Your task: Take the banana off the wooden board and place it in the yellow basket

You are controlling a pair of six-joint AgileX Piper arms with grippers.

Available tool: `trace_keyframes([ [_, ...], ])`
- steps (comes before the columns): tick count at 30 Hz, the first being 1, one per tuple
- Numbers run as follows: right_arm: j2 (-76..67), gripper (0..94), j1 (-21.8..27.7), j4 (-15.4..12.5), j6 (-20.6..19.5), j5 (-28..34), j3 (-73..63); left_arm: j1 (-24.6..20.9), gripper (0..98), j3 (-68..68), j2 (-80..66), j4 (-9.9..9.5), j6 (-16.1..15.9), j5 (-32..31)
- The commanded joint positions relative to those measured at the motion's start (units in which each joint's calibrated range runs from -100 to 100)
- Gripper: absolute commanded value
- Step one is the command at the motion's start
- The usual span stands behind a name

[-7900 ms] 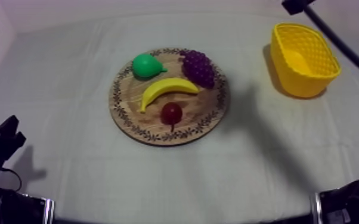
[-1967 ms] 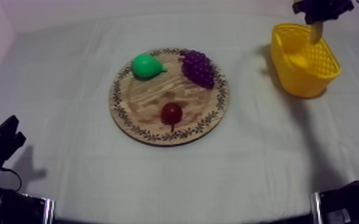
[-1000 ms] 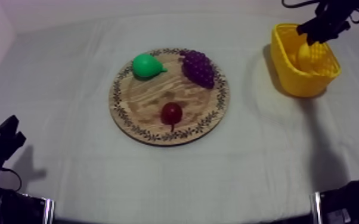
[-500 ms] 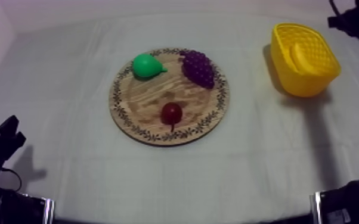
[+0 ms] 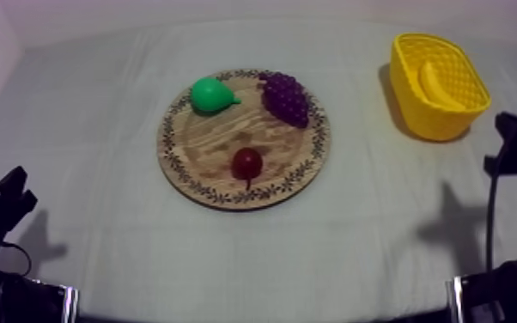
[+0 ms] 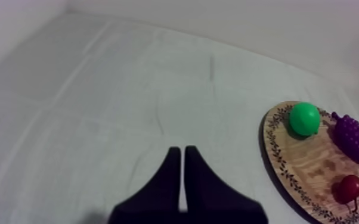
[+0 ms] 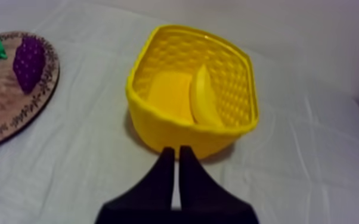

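The right gripper (image 7: 176, 149) holds nothing, its two black fingers pressed together in a narrow wedge. Just ahead of its tips stands the yellow basket (image 7: 176, 128), and the banana (image 7: 204, 98) lies inside, curved along one wall. The wooden board (image 7: 15, 113) sits farther off to the claw's left. The left gripper (image 6: 179, 149) is likewise closed and empty over bare cloth. The banana looks like a light, stiff, smooth toy, probably slippery, so it is best gripped across its thick middle, not its tapering ends.
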Motion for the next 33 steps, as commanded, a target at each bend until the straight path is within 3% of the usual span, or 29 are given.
trace_keyframes([
  [1, -9.87, 0.4, 0.13, 2.0, -1.89, -0.58, 9.32, 0.02, 0.0, 0.01, 0.0, 0.0, 0.02, 0.01],
  [14, -21.71, 0.4, 1.86, 1.09, -7.43, 11.39, 12.08, 0.02, 0.0, 0.01, 0.0, 0.0, -0.01, 0.01],
  [25, -22.29, 0.5, 1.82, 1.25, -3.67, 11.7, 12.27, 0.02, 0.0, 0.01, 0.0, 0.0, -0.01, 0.01],
  [33, -22.3, 0.5, 1.82, 1.25, -3.17, 11.7, 12.28, 0.02, 0.0, 0.01, 0.0, 0.0, -0.01, 0.01],
])
